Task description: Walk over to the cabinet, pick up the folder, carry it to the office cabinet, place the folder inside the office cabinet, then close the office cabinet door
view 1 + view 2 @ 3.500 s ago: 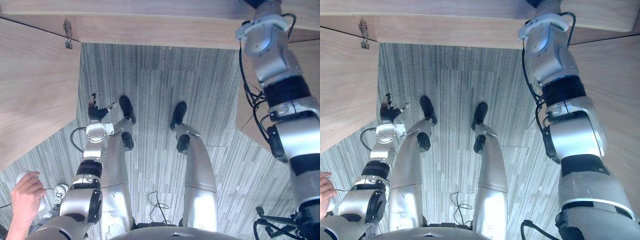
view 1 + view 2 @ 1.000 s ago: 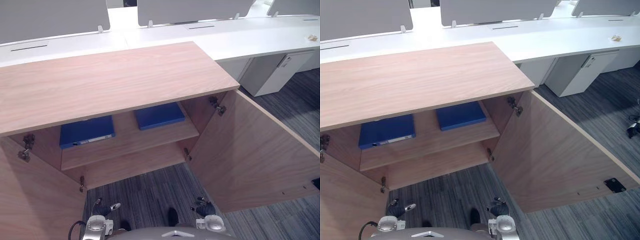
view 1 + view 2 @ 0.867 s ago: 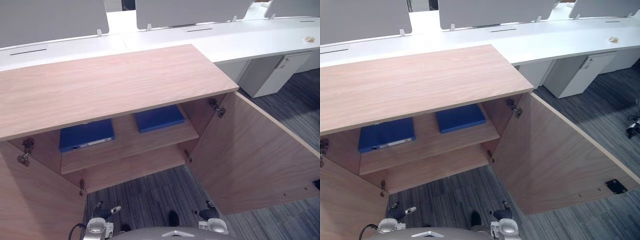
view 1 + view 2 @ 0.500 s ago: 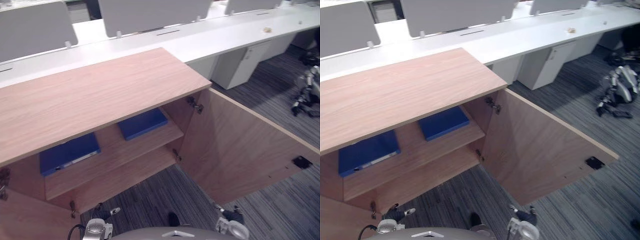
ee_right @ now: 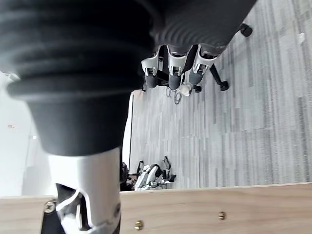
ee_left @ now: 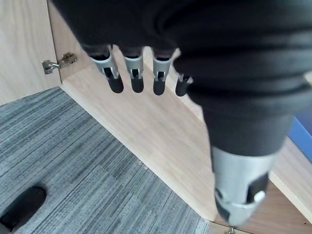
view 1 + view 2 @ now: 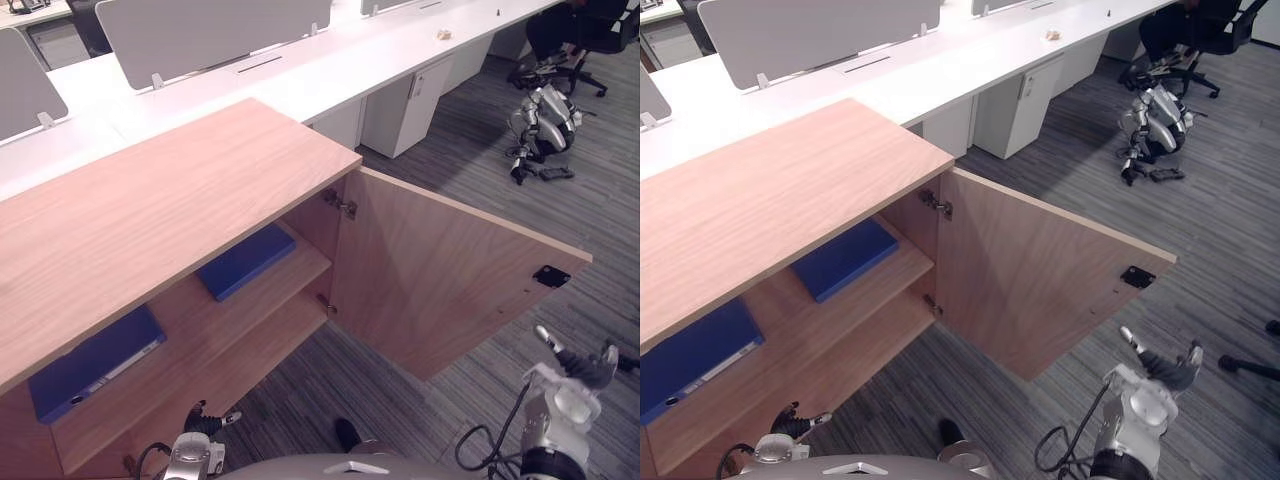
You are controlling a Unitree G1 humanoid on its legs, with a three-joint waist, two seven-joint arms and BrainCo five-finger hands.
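Cabinet, head views: a low light-wood office cabinet stands open in front of a long white desk with grey divider panels.
Door, head views: the cabinet's right wooden door is swung wide over grey striped carpet.
Folders, head views: a flat blue folder lies on the inner shelf near the door hinge. A second blue folder lies on the same shelf, well to its left. Neither is in a hand.
Hands, head views: the left hand hangs low in front of the cabinet. The right hand is raised just beyond the door's free edge.
Left hand, left wrist view: its fingers are straight and slightly spread, holding nothing, above the cabinet's bottom board.
Right hand, right wrist view: its fingers are straight, side by side and empty, with carpet past them.
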